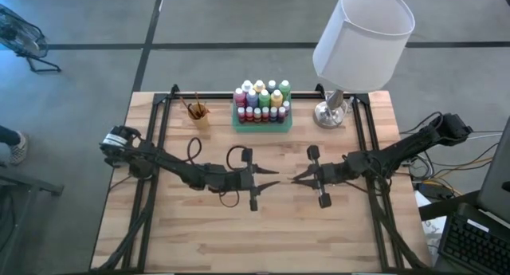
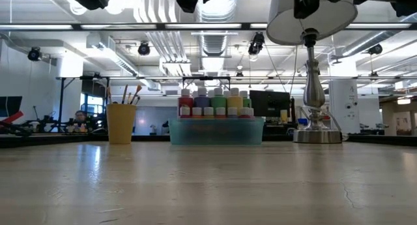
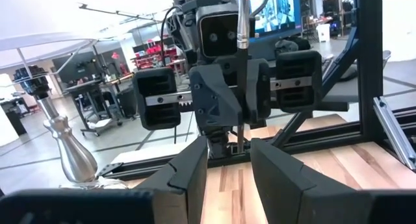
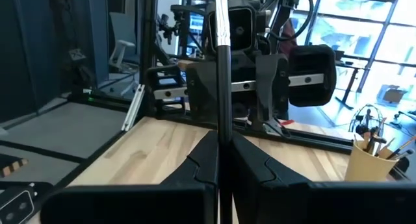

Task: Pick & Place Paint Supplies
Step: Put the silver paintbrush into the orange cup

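Note:
My right gripper hangs over the middle of the table, shut on a thin paintbrush that stands upright. My left gripper faces it from the table's left. It is open, and the brush shows just beyond the gap between its fingers. Several paint bottles stand in the green tray at the far edge. More brushes stick out of the yellow cup left of the tray. The low view shows the bottles and the cup but no gripper fingers. My right gripper pinches the brush's dark shaft between its two fingertips, below the silver part. The fingers lie level, come from the table's right and cross the brush. The brush stands upright, rising above the fingers, clear of the table.
A table lamp with a white shade stands on its metal base right of the tray, at the far right. Black frame rails run along the table's left and right sides. Bare wood lies toward the near edge.

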`<state>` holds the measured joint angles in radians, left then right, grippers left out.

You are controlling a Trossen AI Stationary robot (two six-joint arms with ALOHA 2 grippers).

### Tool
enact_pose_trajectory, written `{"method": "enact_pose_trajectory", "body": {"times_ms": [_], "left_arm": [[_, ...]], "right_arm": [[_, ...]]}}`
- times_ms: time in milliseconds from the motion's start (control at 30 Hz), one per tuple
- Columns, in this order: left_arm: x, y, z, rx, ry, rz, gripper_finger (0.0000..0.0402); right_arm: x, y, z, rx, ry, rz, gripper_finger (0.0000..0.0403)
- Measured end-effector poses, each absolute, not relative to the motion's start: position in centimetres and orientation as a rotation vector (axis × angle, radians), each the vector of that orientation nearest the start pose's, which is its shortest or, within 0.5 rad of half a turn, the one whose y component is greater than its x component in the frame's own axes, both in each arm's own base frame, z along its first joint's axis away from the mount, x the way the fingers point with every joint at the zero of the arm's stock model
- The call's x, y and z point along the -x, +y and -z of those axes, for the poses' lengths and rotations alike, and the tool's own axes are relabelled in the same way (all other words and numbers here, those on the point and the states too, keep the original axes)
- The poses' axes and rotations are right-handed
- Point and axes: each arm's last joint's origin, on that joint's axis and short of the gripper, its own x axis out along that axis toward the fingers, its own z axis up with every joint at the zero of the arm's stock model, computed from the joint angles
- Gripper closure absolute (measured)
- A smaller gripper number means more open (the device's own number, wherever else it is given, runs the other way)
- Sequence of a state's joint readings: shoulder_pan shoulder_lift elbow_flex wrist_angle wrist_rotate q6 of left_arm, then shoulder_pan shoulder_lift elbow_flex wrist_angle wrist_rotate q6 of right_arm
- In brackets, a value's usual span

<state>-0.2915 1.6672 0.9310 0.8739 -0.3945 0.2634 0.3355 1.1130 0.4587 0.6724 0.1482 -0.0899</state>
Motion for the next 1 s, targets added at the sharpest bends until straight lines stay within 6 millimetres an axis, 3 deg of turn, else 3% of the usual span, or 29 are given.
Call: {"method": "enact_pose_trajectory", "body": {"times_ms": [300, 700, 1000], "left_arm": [[-35.1, -9.4, -26.7, -0.209, -0.143, -0.098, 0.0278], [-36.2, -9.7, -30.9, -0.259, -0.285, -0.014, 0.0278], [-36.6, -8.8, -30.9, -0.257, -0.272, 0.012, 0.0278]], "right_arm": [[-21.9, 7.2, -24.0, 0.086, -0.025, -0.187, 0.0390], [-21.9, 7.2, -24.0, 0.100, -0.025, -0.186, 0.0390], [-21.9, 7.2, -24.1, 0.098, -0.036, -0.186, 0.0390]]}}
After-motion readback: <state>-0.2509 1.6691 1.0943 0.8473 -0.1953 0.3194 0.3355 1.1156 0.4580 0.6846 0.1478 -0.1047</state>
